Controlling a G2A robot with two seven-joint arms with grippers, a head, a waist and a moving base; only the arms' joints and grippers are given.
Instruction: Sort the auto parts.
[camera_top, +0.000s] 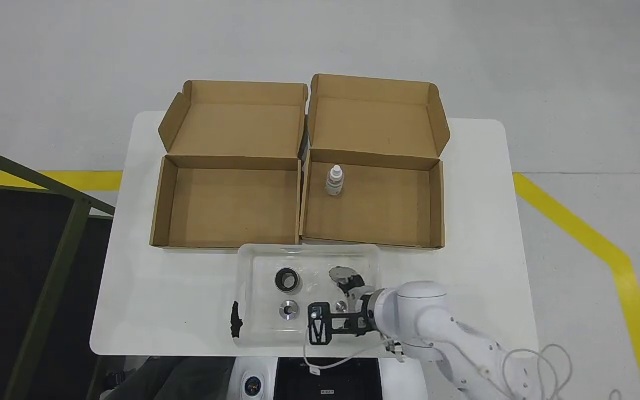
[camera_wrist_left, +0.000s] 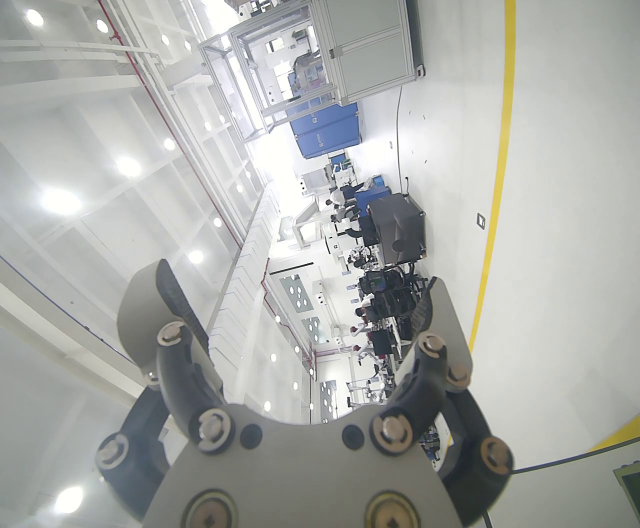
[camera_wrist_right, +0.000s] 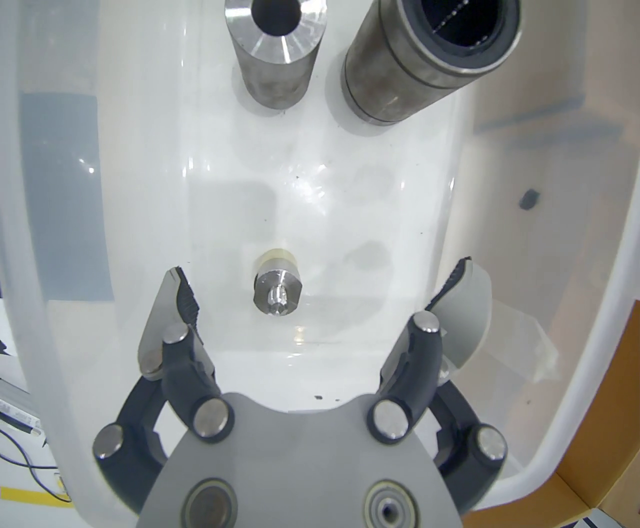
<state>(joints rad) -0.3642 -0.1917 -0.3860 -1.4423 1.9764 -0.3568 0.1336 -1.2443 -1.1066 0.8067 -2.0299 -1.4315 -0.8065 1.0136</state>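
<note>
The right gripper (camera_wrist_right: 318, 291) is held with its jaws spread wide, and nothing is clamped between them. It is lowered into a clear plastic bin (camera_wrist_right: 350, 210). A small metal part (camera_wrist_right: 276, 294) is seen on the bin floor in the gap between the two fingers, touched by neither and nearer to one than to the other. Its narrow tip is turned toward the wrist camera, and a pale collar is seen at its far end.

Farther along the bin floor, beyond the fingertips, two cylinders are set side by side but apart: a plain steel sleeve (camera_wrist_right: 276, 55) with a round bore, and a wider grooved bearing (camera_wrist_right: 415, 70) with a dark lining inside.

In the top view the bin is placed at the near edge of a white table (camera_top: 480, 260). Two open cardboard boxes are laid just behind it, touching along their inner walls. The left box (camera_top: 228, 207) is seen with a bare floor. In the right box (camera_top: 380, 205) a small white bottle-shaped part (camera_top: 337, 180) is stood upright near the far wall.

The left gripper (camera_wrist_left: 299, 295) is also held with its jaws apart and nothing between them, and it is pointed away from the table toward the room and ceiling.
</note>
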